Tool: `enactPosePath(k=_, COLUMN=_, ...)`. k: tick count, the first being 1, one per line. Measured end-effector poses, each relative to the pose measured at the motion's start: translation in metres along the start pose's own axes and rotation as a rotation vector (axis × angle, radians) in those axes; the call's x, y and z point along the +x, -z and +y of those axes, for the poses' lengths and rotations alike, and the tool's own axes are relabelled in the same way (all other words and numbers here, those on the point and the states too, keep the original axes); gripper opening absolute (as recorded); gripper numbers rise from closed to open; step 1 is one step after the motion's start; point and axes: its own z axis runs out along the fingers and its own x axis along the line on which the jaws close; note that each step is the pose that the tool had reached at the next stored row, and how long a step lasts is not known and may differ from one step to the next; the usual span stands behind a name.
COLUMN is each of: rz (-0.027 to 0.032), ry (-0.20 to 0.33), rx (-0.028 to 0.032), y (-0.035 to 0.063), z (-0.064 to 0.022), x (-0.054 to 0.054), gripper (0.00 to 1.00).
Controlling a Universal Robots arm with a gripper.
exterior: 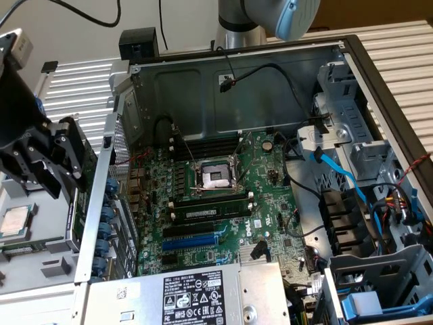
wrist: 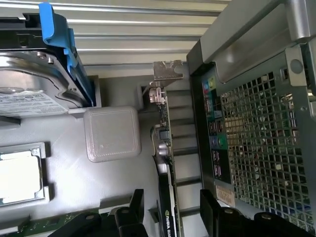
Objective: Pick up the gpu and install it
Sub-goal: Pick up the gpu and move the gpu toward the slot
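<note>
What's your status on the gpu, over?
Black gripper open over small green gpu card with silver bracket. Card on edge in grey tray, unheld. Perforated metal case wall close beside.

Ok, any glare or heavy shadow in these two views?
Exterior view: even light inside the open metal computer case, but the black gripper is a dark mass. Wrist view: the square silver processor lid is washed out to white; the thin green gpu card is evenly lit.

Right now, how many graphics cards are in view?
1. The gpu stands on edge in the grey tray, just outside the computer case, seen between the fingers of the open gripper. More could be hidden out of view.
</note>
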Motion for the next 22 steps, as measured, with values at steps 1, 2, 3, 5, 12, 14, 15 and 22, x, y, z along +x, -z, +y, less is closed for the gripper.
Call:
enactPosePath(k=1, rz=-0.001, ry=-0.001, rx=-0.0002, y=-0.0015, z=-0.0008, x=0.0, gripper=0.57)
enactPosePath(k=2, rz=-0.0023, ry=-0.002, rx=-0.0011, y=-0.0029, z=-0.0013, x=0.001, gripper=0.57)
enactPosePath(k=3, rz=-0.003, ry=-0.004, rx=-0.0042, y=-0.0037, z=-0.0015, x=0.001, gripper=0.57)
enactPosePath(k=5, rz=-0.0038, ry=-0.008, rx=-0.0154, y=-0.0052, z=-0.0017, x=0.001, gripper=0.57)
enactPosePath(k=12, rz=-0.0063, ry=-0.02, rx=-0.0342, y=-0.0132, z=-0.0034, x=0.002, gripper=0.57)
enactPosePath(k=14, rz=-0.0074, ry=-0.023, rx=-0.0369, y=-0.0159, z=-0.0037, x=0.002, gripper=0.57)
enactPosePath(k=15, rz=-0.0073, ry=-0.024, rx=-0.0374, y=-0.0168, z=-0.0036, x=0.001, gripper=0.57)
enactPosePath(k=22, rz=-0.0062, ry=-0.031, rx=-0.0361, y=-0.0197, z=-0.0032, x=-0.004, gripper=0.57)
